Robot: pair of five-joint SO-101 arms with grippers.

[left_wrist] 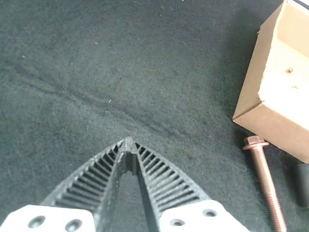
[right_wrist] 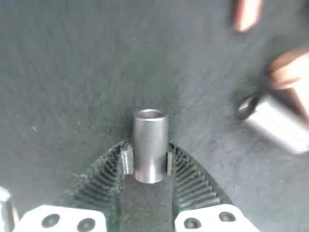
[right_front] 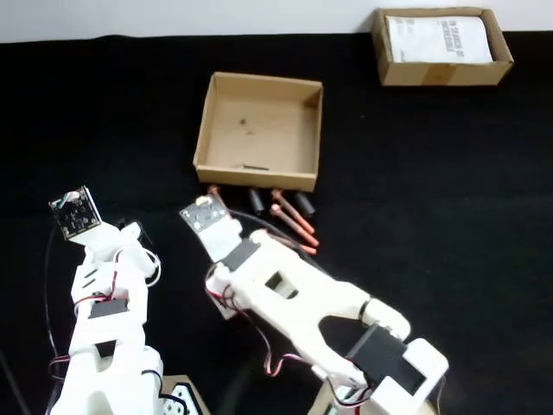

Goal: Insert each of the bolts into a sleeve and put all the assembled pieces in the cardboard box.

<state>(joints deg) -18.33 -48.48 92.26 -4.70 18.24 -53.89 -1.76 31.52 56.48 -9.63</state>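
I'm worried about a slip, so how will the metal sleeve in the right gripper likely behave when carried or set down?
The sleeve looks smooth and shiny, so it may slide in the right gripper, which pinches only one end. Being a round tube, it would probably roll if laid sideways. It looks rigid, unlikely to deform.

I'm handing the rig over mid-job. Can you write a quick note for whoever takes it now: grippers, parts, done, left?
Left gripper: shut, empty, over the table beside the cardboard box.
Right gripper: shut on a sleeve, close to the loose parts.
Parts: bolts and other sleeves lie loose on the table in front of the box.
Done: one sleeve picked up; no assembled piece visible in the box.
Left: put every bolt into a sleeve, then move all the pieces into the box.
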